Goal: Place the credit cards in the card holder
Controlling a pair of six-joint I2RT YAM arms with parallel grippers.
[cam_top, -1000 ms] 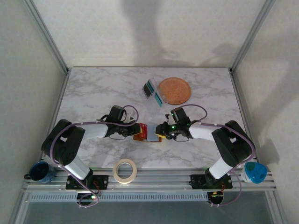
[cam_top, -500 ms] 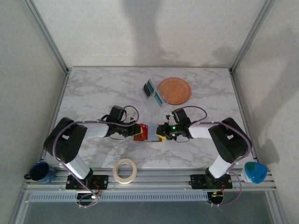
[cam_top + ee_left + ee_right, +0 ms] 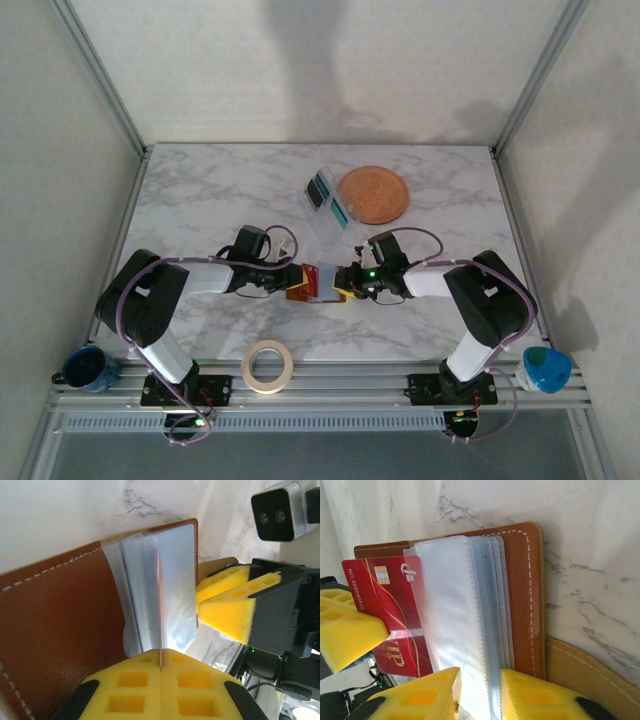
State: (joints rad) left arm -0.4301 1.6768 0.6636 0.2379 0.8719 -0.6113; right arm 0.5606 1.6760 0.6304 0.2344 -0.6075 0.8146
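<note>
1. card holder (image 3: 302,291) lies open on the marble desk (image 3: 200,200), roughly midway between the left and right edges and towards the near edge, between the two grippers. it is brown leather with pale stitching, and a bundle of clear sleeves (image 3: 450,610) rises from its middle.
2. left gripper (image 3: 161,667) is pressed together on a red card (image 3: 385,605), pinching it by one edge. from the left wrist the card shows edge-on, upright against the sleeves.
3. the red card bears a chip and gold lettering. one end overlaps the outermost sleeve, but i cannot tell whether it sits inside that sleeve or behind it.
4. right gripper (image 3: 477,680) has its yellow pads a little apart, one on each side of the sleeve bundle. i cannot tell whether they nip the sleeves.
5. clear box (image 3: 331,199) holding teal cards (image 3: 343,211) stands towards the far edge, just beside a round orange plate (image 3: 373,194).
6. tape roll (image 3: 267,365) lies at the near edge, left of centre.
</note>
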